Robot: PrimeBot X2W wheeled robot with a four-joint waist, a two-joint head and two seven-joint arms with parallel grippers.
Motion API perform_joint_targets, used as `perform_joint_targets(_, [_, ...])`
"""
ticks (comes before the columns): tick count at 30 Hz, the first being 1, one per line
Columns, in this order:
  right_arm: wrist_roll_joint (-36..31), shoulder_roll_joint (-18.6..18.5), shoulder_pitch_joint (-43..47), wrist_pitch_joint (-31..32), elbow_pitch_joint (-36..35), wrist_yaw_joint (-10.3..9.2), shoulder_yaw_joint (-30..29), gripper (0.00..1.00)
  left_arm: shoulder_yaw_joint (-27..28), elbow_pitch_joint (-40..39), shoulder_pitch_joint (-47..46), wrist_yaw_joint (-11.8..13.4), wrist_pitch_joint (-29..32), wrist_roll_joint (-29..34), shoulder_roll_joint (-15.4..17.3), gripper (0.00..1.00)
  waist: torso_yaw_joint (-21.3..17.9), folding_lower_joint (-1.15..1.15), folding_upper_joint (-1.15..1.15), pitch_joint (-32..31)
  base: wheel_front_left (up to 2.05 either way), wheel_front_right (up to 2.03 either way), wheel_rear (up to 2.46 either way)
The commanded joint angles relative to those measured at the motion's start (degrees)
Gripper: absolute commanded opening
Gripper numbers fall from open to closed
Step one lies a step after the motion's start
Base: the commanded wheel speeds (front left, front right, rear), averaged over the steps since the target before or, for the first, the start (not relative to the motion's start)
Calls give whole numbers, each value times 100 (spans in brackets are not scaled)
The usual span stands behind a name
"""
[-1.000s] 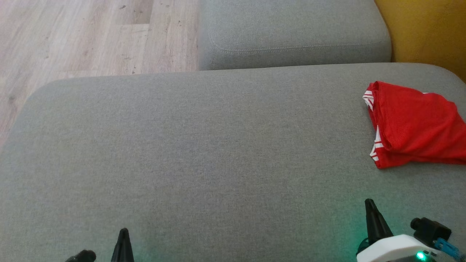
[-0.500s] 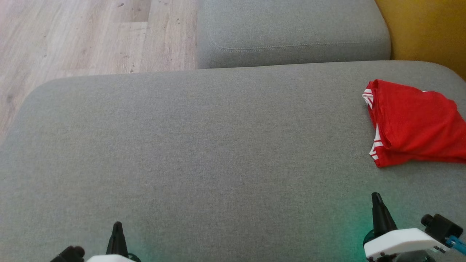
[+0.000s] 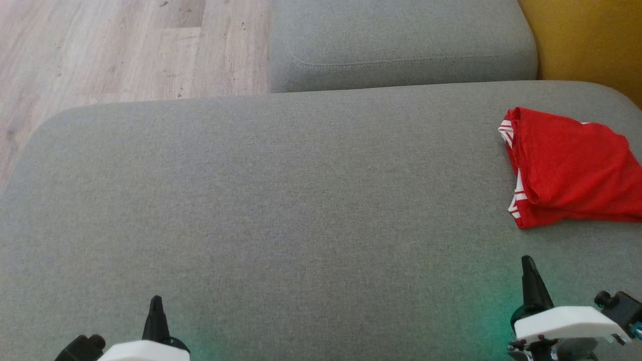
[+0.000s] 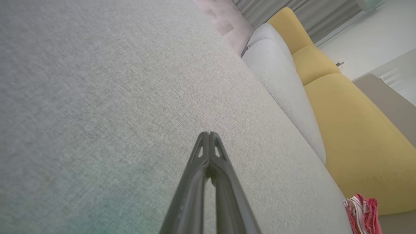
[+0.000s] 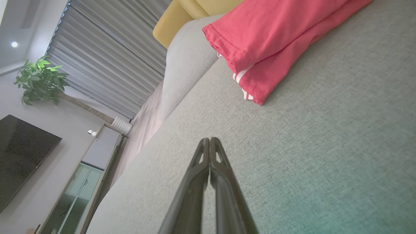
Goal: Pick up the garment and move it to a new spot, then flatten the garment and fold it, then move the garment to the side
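The garment point(image 3: 569, 168) is red with white stripes at its edge. It lies folded at the right end of the grey sofa seat point(image 3: 281, 200), running off the head view's right border. It also appears in the right wrist view point(image 5: 269, 35) and at the left wrist view's lower right corner point(image 4: 364, 213). My right gripper point(image 3: 527, 265) is shut and empty, hovering over bare cushion below the garment, apart from it. My left gripper point(image 3: 156, 303) is shut and empty at the lower left, far from the garment. Both wrist views show fingertips pressed together, left point(image 4: 208, 134) and right point(image 5: 210, 139).
A second grey cushion point(image 3: 401, 45) sits behind the seat. A yellow cushion point(image 3: 587, 45) borders the far right. Wood floor point(image 3: 100, 50) lies beyond the seat's left and far edges. The right wrist view shows a plant point(image 5: 39, 79), curtains and a cabinet.
The head view has shifted slightly. The left gripper has drawn a little left and the right gripper a little right and up the picture. The garment lies as it did.
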Motion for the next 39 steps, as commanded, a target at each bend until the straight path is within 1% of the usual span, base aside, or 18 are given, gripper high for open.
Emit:
perform_joint_targets(1, [190, -51, -302, 60, -216, 19, 9, 0, 181, -201, -294, -63, 54, -145, 0, 0, -2, 0, 0, 4, 0, 0, 0])
perform_joint_targets(39, [2652, -59, -643, 550, -463, 30, -321, 0, 887, -439, -686, -458, 603, -2117, -164, 0, -63, 0, 0, 110, 0, 0, 0])
